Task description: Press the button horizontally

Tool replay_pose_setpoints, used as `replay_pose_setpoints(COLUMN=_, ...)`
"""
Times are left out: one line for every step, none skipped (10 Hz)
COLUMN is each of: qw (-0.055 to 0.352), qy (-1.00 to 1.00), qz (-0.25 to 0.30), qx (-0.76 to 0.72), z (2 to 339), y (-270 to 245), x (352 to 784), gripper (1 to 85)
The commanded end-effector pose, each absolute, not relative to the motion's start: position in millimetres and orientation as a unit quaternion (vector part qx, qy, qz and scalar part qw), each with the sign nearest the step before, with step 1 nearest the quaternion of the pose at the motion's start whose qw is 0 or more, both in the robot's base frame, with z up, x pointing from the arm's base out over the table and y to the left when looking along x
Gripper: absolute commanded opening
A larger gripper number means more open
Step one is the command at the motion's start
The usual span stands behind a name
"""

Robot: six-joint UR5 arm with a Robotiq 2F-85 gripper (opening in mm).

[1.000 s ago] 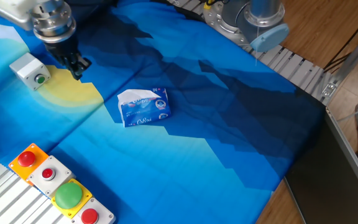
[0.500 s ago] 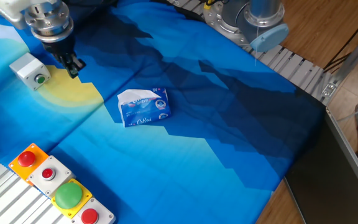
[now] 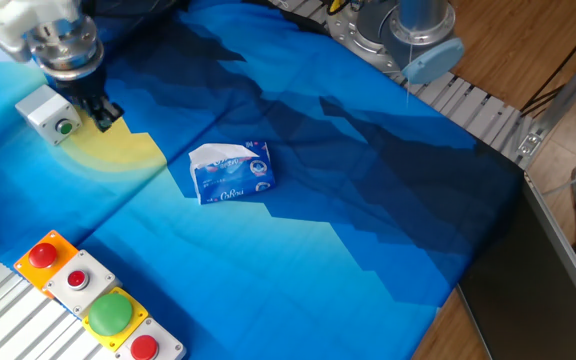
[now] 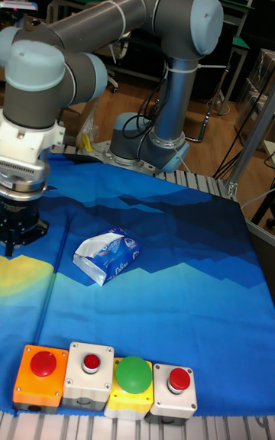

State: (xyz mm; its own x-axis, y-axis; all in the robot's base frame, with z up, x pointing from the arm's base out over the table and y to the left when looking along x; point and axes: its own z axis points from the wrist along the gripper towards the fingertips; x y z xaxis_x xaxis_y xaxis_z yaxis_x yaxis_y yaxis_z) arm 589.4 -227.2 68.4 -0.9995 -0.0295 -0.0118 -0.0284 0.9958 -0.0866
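Note:
The button is a small green disc on the front face of a light-grey box, which stands at the far left on the yellow patch of the blue cloth. My gripper hangs just to the right of the box, dark fingers pointing down well above the cloth, a short way from the button's side. In the tall fixed view the gripper sits at the left edge and the box is out of frame. Neither view shows the fingertips clearly enough to tell a gap.
A blue-and-white tissue pack lies mid-cloth. A row of button boxes lines the front-left edge: red on orange, red on white, a green dome on yellow, red on white. The arm's base stands at the back.
The gripper has slid steadily to the left, closing in on the grey box from its right side. Nothing else has moved.

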Motion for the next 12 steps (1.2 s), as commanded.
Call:
replay_pose_setpoints(qw=0.009, qy=0.998, qz=-0.059, qx=-0.033, z=54.7, y=-241.2, x=601.1, gripper=1.0)
replay_pose_setpoints(qw=0.007, qy=0.996, qz=-0.068, qx=-0.063, z=55.2, y=-245.9, x=601.3, gripper=1.0)
replay_pose_setpoints(qw=0.009, qy=0.988, qz=-0.088, qx=-0.126, z=57.0, y=-255.9, x=605.0, gripper=1.0)
replay_pose_setpoints(qw=0.009, qy=0.976, qz=-0.095, qx=-0.194, z=57.1, y=-259.0, x=608.4, gripper=1.0)
replay_pose_setpoints(qw=0.002, qy=0.965, qz=-0.091, qx=-0.245, z=55.7, y=-256.0, x=606.2, gripper=1.0)
replay_pose_setpoints(qw=0.012, qy=0.957, qz=-0.083, qx=-0.278, z=52.6, y=-246.4, x=608.0, gripper=1.0)
replay_pose_setpoints(qw=0.03, qy=0.951, qz=-0.077, qx=-0.298, z=50.8, y=-236.9, x=613.9, gripper=1.0)
replay_pose_setpoints(qw=0.028, qy=0.946, qz=-0.077, qx=-0.315, z=49.4, y=-234.5, x=610.9, gripper=1.0)
replay_pose_setpoints(qw=0.023, qy=0.929, qz=-0.076, qx=-0.361, z=46.8, y=-232.8, x=606.9, gripper=1.0)
replay_pose_setpoints(qw=-0.015, qy=0.896, qz=-0.083, qx=-0.436, z=45.7, y=-239.8, x=588.8, gripper=1.0)
replay_pose_setpoints(qw=-0.036, qy=0.87, qz=-0.111, qx=-0.478, z=46.3, y=-253.0, x=584.4, gripper=1.0)
replay_pose_setpoints(qw=-0.038, qy=0.862, qz=-0.115, qx=-0.491, z=43.8, y=-252.7, x=582.5, gripper=1.0)
